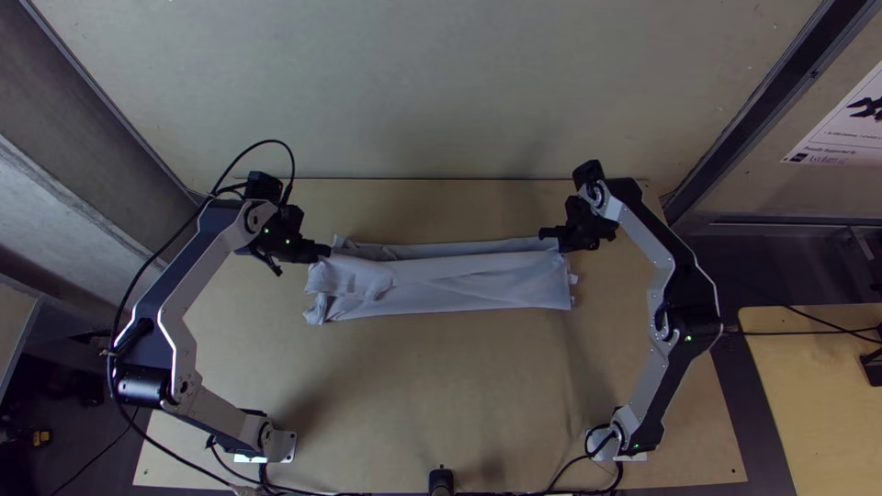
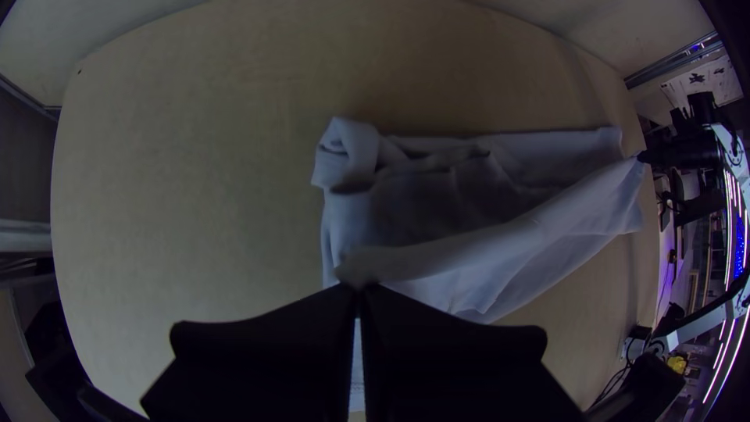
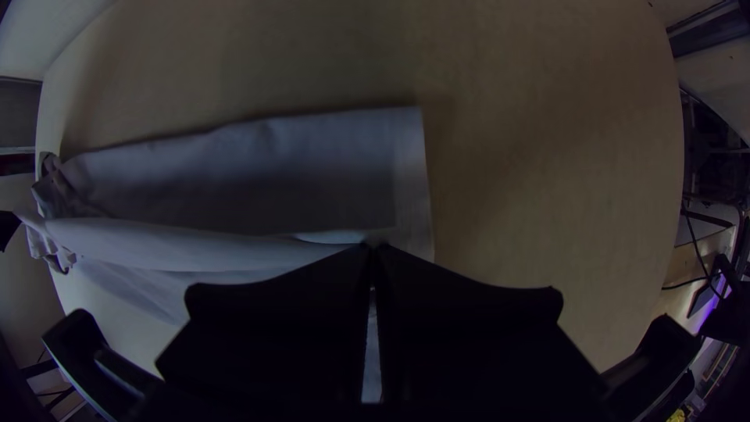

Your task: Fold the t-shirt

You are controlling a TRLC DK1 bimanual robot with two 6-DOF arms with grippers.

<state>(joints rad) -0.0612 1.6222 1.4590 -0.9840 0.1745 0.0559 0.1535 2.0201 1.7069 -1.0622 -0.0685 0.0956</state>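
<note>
Wooden table (image 1: 441, 395) up against a pale wall (image 1: 441, 92), an arm standing on each side. T-shirt (image 1: 459, 283) lies mid-table as a long folded strip, one layer lifted. Left gripper (image 2: 358, 288) clenches one end of that layer, right gripper (image 3: 373, 248) pinches the other, presumably so it folds over straight, without sagging.

Silver-grey arm links (image 1: 188, 276) meet black joints (image 1: 691, 321) and trailing black cables (image 1: 142, 271).
</note>
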